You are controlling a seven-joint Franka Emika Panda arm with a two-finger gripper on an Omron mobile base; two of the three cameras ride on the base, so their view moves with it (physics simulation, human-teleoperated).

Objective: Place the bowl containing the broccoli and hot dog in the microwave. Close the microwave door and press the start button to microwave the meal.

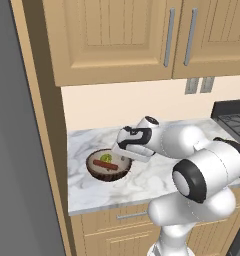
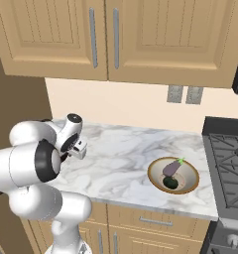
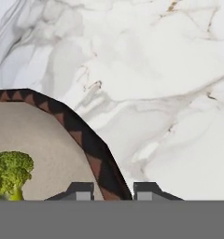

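I am seeing the gripper (image 3: 113, 190) at the bottom centre of the hand view, its two dark finger tips standing one on each side of the bowl's (image 3: 93, 156) rim. One tip is sitting inside the bowl, the other outside over the counter (image 3: 170, 84). The jaws are part-way in, with the rim between them; I cannot tell whether the pads are actually pressing on the wall yet.

The rim is looking dark brown, almost black, with a band of reddish triangles running along it. The inside is a matte greyish tan and slightly grainy. The broccoli (image 3: 10, 173) is lying at the lower left of that view, bumpy and yellow-green, cut off by the frame edge.

In the left base view the bowl (image 1: 108, 167) is sitting left of centre on the marble counter (image 1: 142, 185), a round deep dish. The hot dog (image 1: 105, 165), a thin straight reddish-brown stick, is lying across it with the broccoli (image 1: 106, 158) just behind. The white hand (image 1: 134, 144) is covering the bowl's right edge, so the finger tips are hidden there.

In the right base view the arm's big white links at the left are blocking the bowl completely. The hand (image 2: 76, 144) is peeking out beside them. A shallower tan bowl (image 2: 173, 175) is resting at the lower right centre, holding a purple eggplant (image 2: 171, 168) and a dark round item too small to identify. The counter is white marble with grey veining, smooth and glossy.
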